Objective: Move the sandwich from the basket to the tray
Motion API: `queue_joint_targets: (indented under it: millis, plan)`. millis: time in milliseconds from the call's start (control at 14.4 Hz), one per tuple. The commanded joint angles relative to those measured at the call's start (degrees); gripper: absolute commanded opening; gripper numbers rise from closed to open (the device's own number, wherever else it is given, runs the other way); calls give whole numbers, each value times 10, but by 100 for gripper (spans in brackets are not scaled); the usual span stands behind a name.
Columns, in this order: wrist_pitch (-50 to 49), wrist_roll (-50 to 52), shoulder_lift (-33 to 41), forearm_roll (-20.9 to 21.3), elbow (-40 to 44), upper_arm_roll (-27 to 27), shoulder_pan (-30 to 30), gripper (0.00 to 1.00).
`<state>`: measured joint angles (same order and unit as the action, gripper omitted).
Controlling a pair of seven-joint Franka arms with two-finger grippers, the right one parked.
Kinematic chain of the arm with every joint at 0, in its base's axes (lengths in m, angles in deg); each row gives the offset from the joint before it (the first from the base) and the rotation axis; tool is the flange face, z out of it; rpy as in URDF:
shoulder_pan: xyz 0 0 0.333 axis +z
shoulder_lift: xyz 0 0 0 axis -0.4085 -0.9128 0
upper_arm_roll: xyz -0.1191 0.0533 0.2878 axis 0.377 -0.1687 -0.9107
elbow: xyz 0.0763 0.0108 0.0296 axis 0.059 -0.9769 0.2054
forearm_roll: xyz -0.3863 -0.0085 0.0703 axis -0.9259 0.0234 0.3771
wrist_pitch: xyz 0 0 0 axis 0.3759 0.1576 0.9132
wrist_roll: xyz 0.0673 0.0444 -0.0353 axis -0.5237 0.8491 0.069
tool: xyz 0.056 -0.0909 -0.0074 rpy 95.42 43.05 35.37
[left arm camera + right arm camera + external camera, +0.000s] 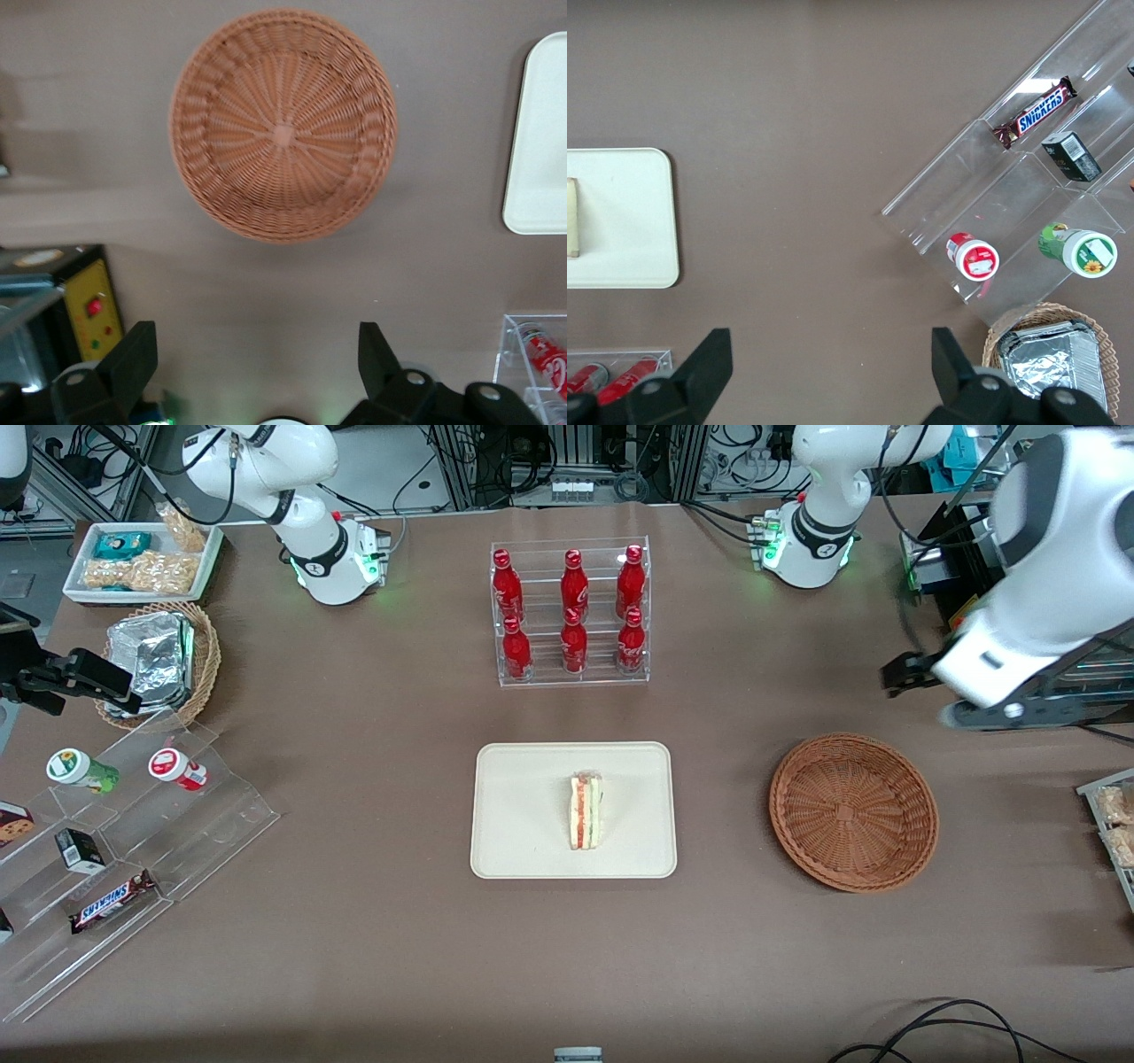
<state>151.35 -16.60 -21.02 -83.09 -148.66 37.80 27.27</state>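
The sandwich (pixel 586 811), a pale wedge with red and green filling, stands on the cream tray (pixel 532 779) at the table's middle. An edge of it also shows on the tray (pixel 620 221) in the right wrist view. The reddish-brown wicker basket (pixel 853 811) lies beside the tray toward the working arm's end, with nothing in it. My left gripper (pixel 897 677) hangs high above the table, farther from the front camera than the basket. In the left wrist view the gripper (pixel 257 341) is open and holds nothing, with the basket (pixel 283 124) and a tray corner (pixel 540 133) below it.
An acrylic rack of red bottles (pixel 571 615) stands farther back than the tray. Toward the parked arm's end are a tiered acrylic stand with snacks (pixel 115 850), a paler basket of foil packs (pixel 159 660) and a white tray of snack bags (pixel 142 562). A yellow-panelled box (pixel 89 310) sits near my gripper.
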Motion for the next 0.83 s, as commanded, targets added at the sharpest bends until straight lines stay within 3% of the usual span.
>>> queue_joint_targets:
  millis: [0, 139, 765]
  plan:
    - [-5, -26, 9, -5, 22, -23, -12, 100]
    - [0, -26, 7, -7, 33, -48, -32, 100]
    - [4, -18, -57, -17, 110, -49, -61, 100]
